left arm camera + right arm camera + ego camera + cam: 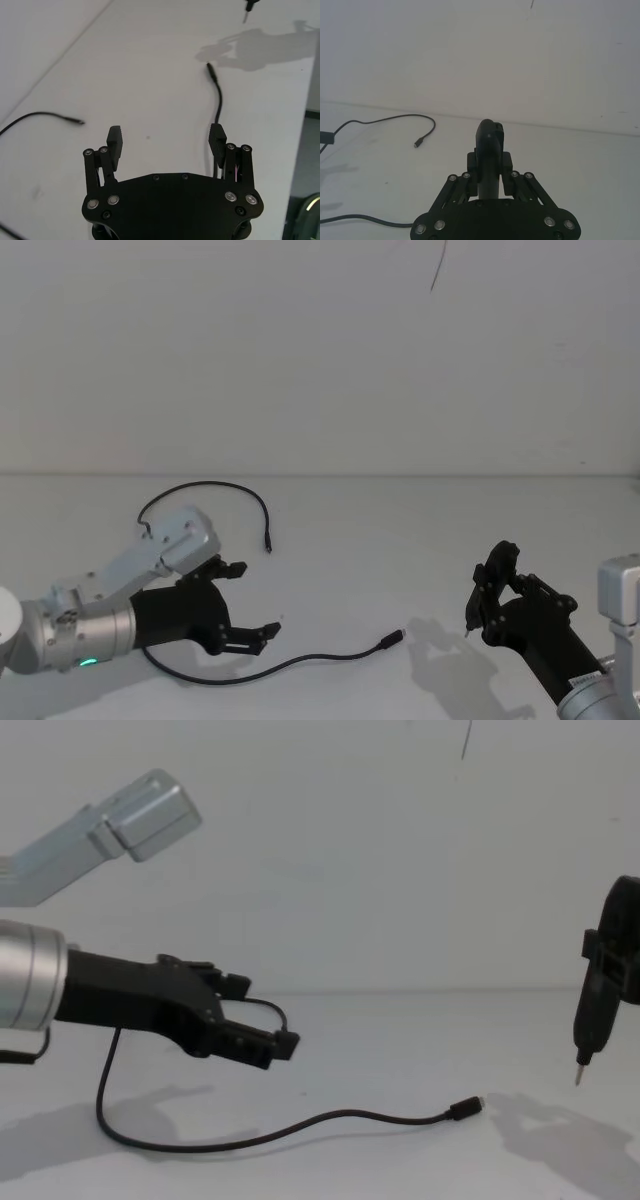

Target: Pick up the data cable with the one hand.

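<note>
Left gripper (pixel 252 600) is my working hand. It hovers low over the white table (pixel 400 540) with its jaws spread wide and nothing between them. The right gripper (pixel 497 585) is parked off to the right, clamped on a black pen-like tool (pixel 588 1025) with the thin metal tip pointing down, clear of the surface.

The data cable (pixel 330 1118) lies slack on the table in one long wander. One plug (pixel 395 640) rests out in the open between the two arms. From there the cord runs back toward the left gripper, passes under the arm, loops round behind it, and ends at the second plug (pixel 268 545) just beyond the fingers.

In the left wrist view the cord runs close beside one finger (pixel 217 140) rather than between the pair, so I'd say I'm offset to one side.

As for handling, I judge it light, thin and floppy. It will sag and trail from wherever I pinch it, and it lies flat enough that the pads could slide over it. The straight run just ahead of the jaws looks like the best hold, with the fingers straddling the cord crosswise and brought right down to the surface. The plug is stiffer, but it is small and farther off. My worry is closing on air, or the cord rolling out sideways.
</note>
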Controlling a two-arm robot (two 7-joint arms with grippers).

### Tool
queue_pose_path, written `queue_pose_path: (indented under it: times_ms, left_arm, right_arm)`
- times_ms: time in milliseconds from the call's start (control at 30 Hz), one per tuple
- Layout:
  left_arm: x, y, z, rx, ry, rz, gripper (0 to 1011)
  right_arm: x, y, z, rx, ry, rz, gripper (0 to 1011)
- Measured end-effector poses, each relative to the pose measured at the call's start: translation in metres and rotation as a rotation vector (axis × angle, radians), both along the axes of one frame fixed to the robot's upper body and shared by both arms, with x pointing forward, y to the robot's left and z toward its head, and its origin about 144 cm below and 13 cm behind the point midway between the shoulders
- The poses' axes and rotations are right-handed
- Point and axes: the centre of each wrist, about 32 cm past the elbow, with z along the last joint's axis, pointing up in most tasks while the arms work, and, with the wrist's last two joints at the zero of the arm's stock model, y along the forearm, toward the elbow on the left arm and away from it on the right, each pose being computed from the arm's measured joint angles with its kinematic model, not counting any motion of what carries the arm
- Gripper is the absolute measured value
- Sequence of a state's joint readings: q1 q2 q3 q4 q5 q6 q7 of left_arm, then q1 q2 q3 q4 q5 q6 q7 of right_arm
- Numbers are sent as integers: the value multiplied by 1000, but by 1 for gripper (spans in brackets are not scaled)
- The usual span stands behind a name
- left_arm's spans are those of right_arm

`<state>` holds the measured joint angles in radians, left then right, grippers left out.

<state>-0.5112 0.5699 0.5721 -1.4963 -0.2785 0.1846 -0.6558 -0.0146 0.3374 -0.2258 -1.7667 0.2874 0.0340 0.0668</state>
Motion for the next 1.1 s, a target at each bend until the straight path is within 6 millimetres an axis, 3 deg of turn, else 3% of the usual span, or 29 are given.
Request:
queue_pose_path:
  times_ms: [467, 1100]
  left_arm:
    - [22, -19, -2, 49, 57, -107, 1001]
    - [38, -35, -12, 111, 106, -86, 1001]
  right_arm:
    - [0, 0, 0, 0, 0, 0, 263]
    - [0, 0, 0, 0, 0, 0, 263]
